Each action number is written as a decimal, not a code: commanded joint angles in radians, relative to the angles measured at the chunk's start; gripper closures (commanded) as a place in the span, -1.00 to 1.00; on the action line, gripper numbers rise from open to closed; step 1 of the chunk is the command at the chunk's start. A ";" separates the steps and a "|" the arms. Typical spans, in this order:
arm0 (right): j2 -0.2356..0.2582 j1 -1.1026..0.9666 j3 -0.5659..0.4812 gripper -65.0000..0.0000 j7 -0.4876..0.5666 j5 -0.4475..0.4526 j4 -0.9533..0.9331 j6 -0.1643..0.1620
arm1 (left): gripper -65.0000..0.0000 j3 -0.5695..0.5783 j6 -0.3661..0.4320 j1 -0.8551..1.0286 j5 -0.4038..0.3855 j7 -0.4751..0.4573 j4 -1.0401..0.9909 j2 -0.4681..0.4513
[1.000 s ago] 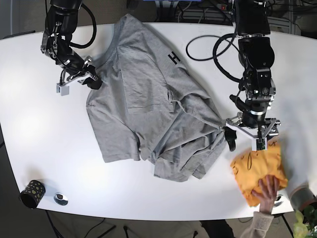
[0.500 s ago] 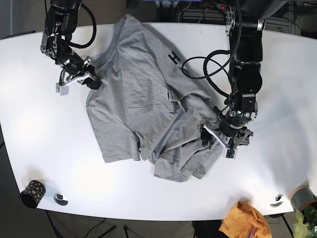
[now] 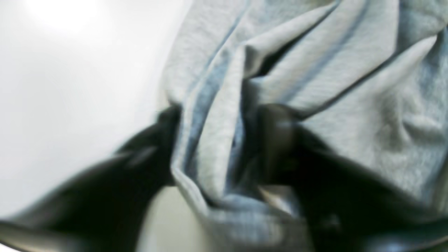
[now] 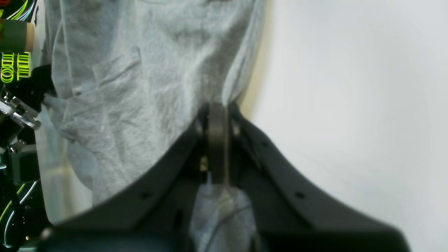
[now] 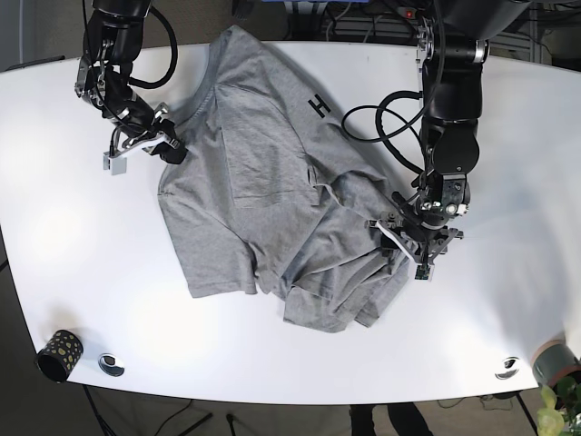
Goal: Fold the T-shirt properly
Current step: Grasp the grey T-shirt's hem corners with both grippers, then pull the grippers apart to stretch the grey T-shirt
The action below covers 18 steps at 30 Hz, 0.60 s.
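One grey shirt (image 5: 272, 191) lies on the white counter (image 5: 73, 236), spread at the collar end and crumpled in a heap toward the hem.

It looks soft, light and limp. It should drape and bunch rather than hold shape, and drag easily on the smooth top. Best gripped at hems, a sleeve edge or corners, pinching a single layer so the folds underneath don't lift along.

The right tool (image 4: 217, 115) is pressed together on a shirt edge, cloth bunched between its fingers, at the shirt's sleeve side in the base view. The left tool (image 5: 413, 238) sits in the crumpled part. The left wrist view is blurry, with a fold of cloth running between the dark fingers (image 3: 276, 140), so it's likely still closing on it, though I can't tell for sure.

Count: one shirt, two tools, one dotted cup (image 5: 60, 353), two small round metal bits (image 5: 112, 364) near the front edge.
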 commanded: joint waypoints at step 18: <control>0.110 0.202 -0.003 1.00 0.006 0.001 0.015 0.001 | 1.00 -0.054 0.001 0.039 -0.001 0.121 0.434 -0.032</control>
